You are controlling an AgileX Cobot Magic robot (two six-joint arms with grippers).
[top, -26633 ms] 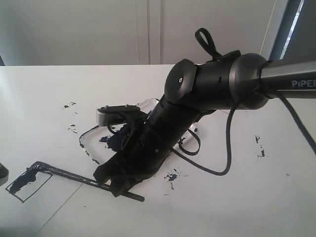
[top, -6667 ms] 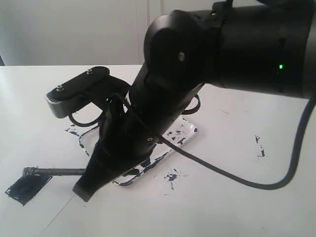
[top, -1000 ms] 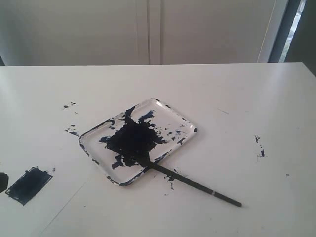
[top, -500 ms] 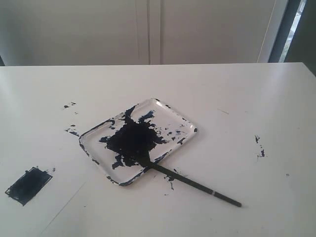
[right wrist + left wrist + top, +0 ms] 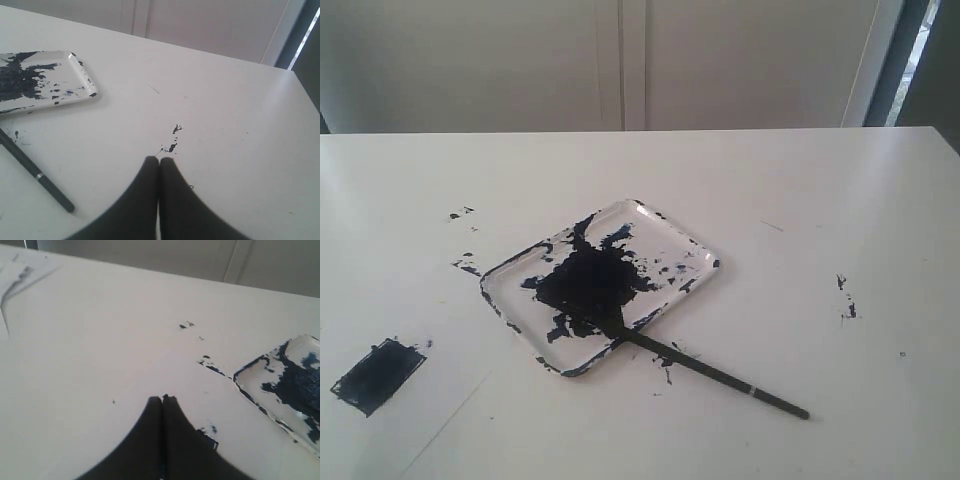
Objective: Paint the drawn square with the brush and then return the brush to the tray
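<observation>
The clear tray sits mid-table, smeared with blue-black paint. The brush lies with its dark tip on the tray's paint blotch, and its handle sticks out over the near rim onto the table. The drawn square at the front left is filled solid blue-black. Neither gripper shows in the exterior view. My left gripper is shut and empty above bare table, with the tray off to one side and a corner of the square beside its finger. My right gripper is shut and empty, apart from the brush and tray.
Dark paint splatters dot the white table left of the tray, beside the brush and at the right. One splatter lies just past my right fingertips. A wall runs behind the table's far edge.
A dark shape at the left edge of the exterior view earlier has gone out of sight. Brush, tray and square have not moved.
</observation>
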